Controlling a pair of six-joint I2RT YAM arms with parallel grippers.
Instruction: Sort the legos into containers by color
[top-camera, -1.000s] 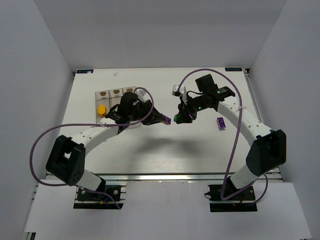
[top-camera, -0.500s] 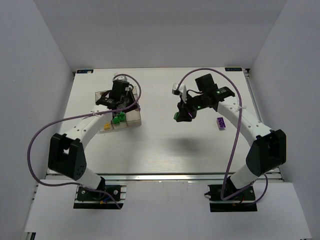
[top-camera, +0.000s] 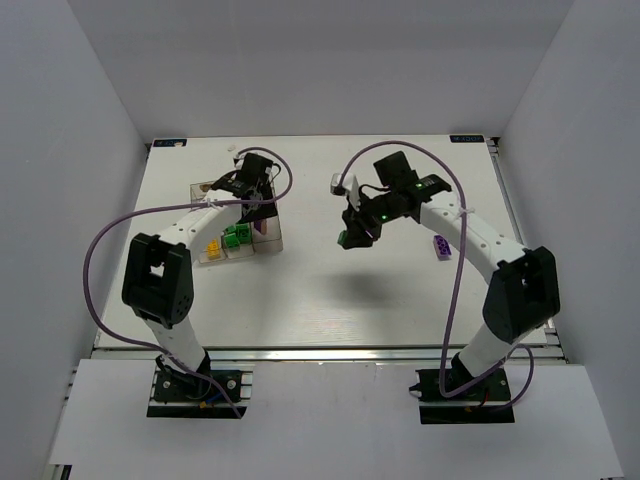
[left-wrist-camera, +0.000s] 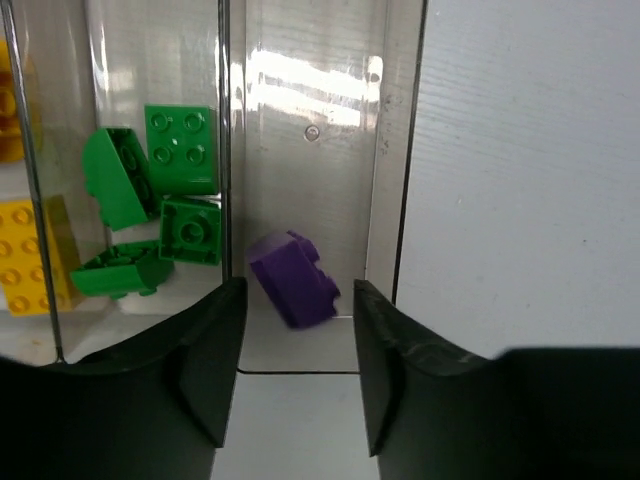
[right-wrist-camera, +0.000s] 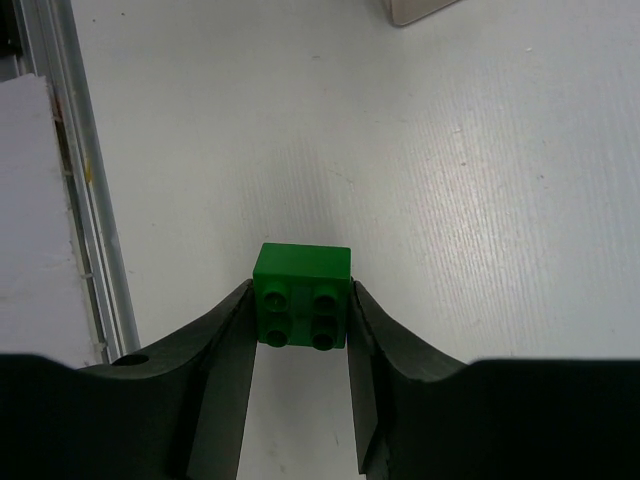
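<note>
Where the right wrist camera looks down its own fingers, we see the right gripper (right-wrist-camera: 300, 312) closed to a narrow gap on a green lego (right-wrist-camera: 302, 296), both fingers pressed against its sides and its studs facing the lens; the white table (right-wrist-camera: 480, 200) lies beyond it. From above, we find that gripper near the table's middle, its shadow cast well apart on the bare surface, and a loose purple lego (top-camera: 441, 246) lies flat on the table to its right, well apart from it. Through the left wrist camera, we see the left gripper (left-wrist-camera: 297, 325) spread fairly wide and holding nothing. Just past its fingertips, a purple brick (left-wrist-camera: 293, 278) lies tilted on the floor of the rightmost bin of the containers (left-wrist-camera: 400, 150), and we cannot tell whether it touches either finger. Farther on, four green bricks (left-wrist-camera: 180, 150) sit jumbled in the middle bin, and yellow bricks (left-wrist-camera: 25, 260) lie in the left bin beyond them.
</note>
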